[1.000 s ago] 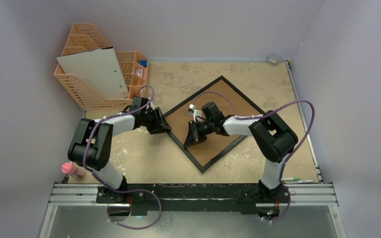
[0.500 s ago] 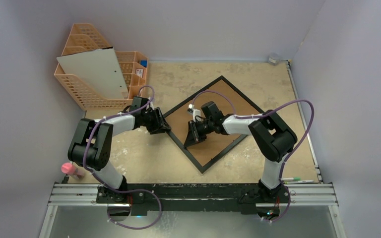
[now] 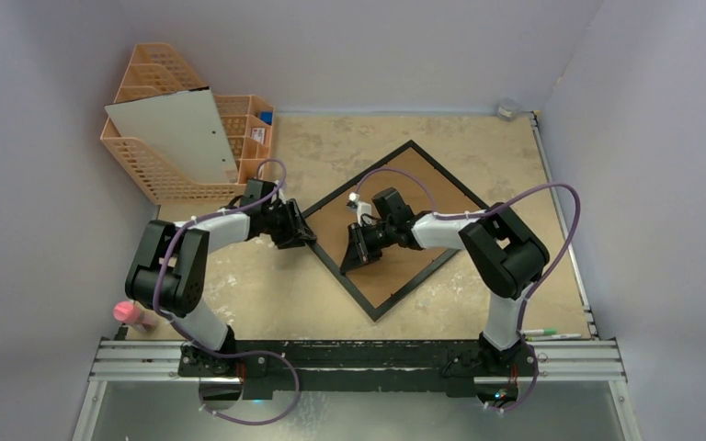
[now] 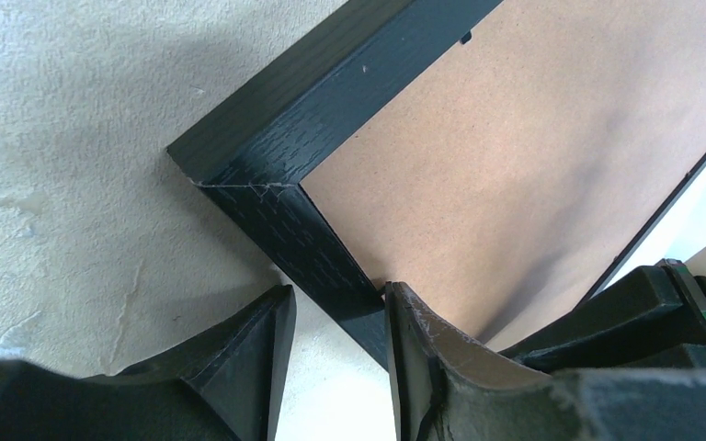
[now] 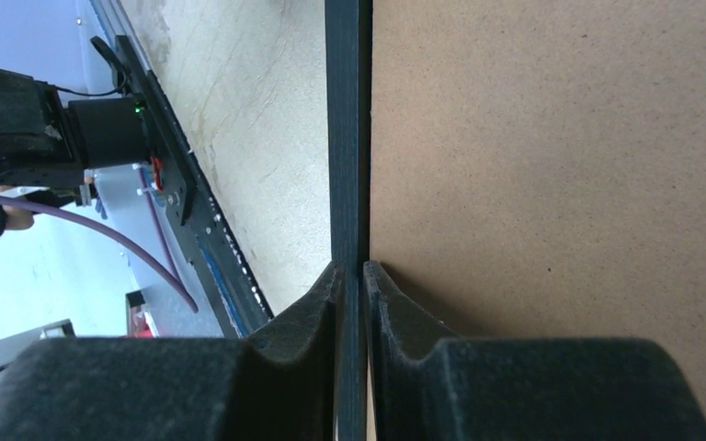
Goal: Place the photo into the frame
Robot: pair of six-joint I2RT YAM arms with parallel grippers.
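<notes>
Frame (image 3: pixel 441 204) between both grippers' jaws

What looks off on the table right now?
The frame lies back-up and skewed like a diamond, both grippers clamping its black edge. No photo is visible. A white board leans crookedly across the orange organiser.

From above I see everything evenly and softly lit, the pale walls faintly bluish, with only short soft shadows under my arms on the counter (image 3: pixel 267 285). My left wrist view is sharp at the black frame (image 4: pixel 267 175) corner, with a broad shadow across the brown board at lower right and a washed-out bright patch at the right edge. My own jaws blur dark along the bottom of both wrist views.
</notes>
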